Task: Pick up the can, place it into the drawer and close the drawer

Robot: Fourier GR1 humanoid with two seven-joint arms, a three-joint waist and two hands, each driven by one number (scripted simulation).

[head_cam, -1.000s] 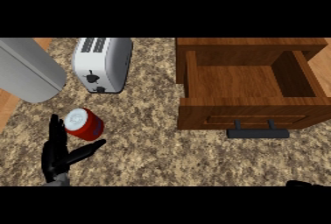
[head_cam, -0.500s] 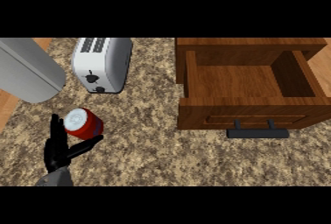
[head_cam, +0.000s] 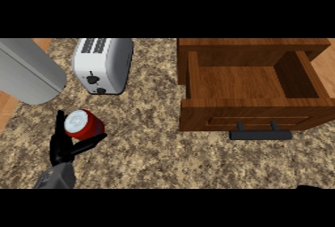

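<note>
The short red cylindrical can (head_cam: 83, 124) stands upright on the speckled stone counter (head_cam: 150, 155), silver top up. The black left hand (head_cam: 63, 146) cups it, released fingers on its left, thumb below. The wooden drawer (head_cam: 255, 95) gapes.

A kitchen; speckled granite counter (head_cam: 196, 155); white toaster (head_cam: 101, 64); wooden drawer (head_cam: 252, 108)

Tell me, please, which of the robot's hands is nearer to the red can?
Left. The left hand is right at the red can, fingers on either side of it. The right hand barely shows at the view's lower right corner, far away.
</note>
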